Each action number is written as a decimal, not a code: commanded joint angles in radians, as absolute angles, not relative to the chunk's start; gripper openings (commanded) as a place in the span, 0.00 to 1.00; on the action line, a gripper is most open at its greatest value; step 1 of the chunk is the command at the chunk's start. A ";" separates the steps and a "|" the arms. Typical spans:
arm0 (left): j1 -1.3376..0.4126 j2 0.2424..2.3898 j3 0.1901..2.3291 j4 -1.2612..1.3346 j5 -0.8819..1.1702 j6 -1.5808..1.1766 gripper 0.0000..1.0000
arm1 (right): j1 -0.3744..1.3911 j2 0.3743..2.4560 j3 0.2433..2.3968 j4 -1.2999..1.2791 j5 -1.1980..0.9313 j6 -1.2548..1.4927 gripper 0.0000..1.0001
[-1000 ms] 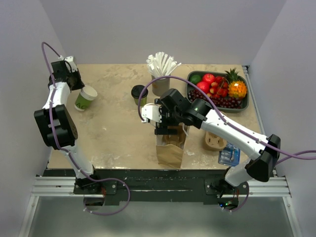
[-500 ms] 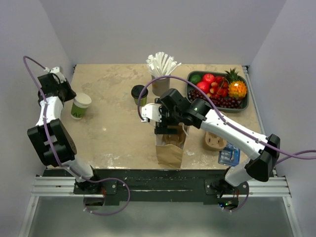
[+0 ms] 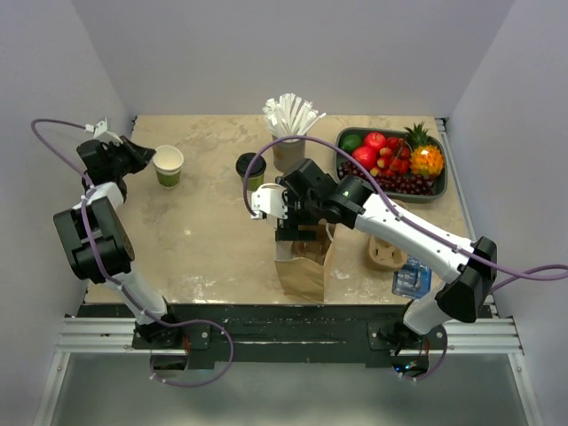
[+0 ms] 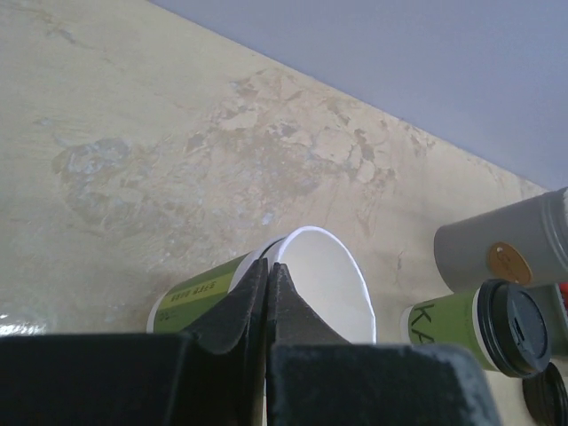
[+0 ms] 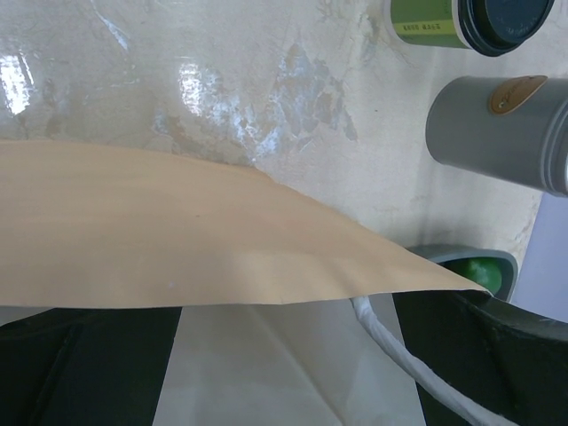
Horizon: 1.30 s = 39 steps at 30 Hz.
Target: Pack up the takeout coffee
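Status: packing not done. The coffee [image 3: 251,169], lid on, stands upright on the table [image 3: 204,248], just left of the straw cup [image 3: 288,153] and outside the bag [image 3: 304,266]. Neither gripper touches it.

Your left gripper [image 4: 268,266]: fingers closed, pinching the wall of a lidless cup [image 4: 324,284] at its rim. This is at the far left of the table, well apart from the coffee. Judgement: that cup is not the order.

Your right gripper [image 3: 288,220]: jaws spread wide at the bag's mouth, with the paper edge running between them. Whether they press on it, you cannot tell.

Left to do: free a gripper, take the coffee, and lower it upright into the bag.
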<state>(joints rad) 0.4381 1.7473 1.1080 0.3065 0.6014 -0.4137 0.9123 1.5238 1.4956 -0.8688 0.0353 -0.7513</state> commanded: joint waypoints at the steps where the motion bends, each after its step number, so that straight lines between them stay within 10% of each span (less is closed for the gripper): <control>1: 0.439 1.827 1.127 0.573 0.672 -0.555 0.00 | 0.910 1.535 1.558 -0.877 0.048 -0.735 0.99; 23: 0.433 1.626 1.170 0.278 0.509 -0.445 0.66 | 0.910 1.411 1.594 -0.839 0.003 -0.726 0.99; 39: 0.269 1.263 1.218 -0.144 0.722 -0.125 0.73 | 0.874 1.307 1.704 -0.740 0.003 -0.623 0.99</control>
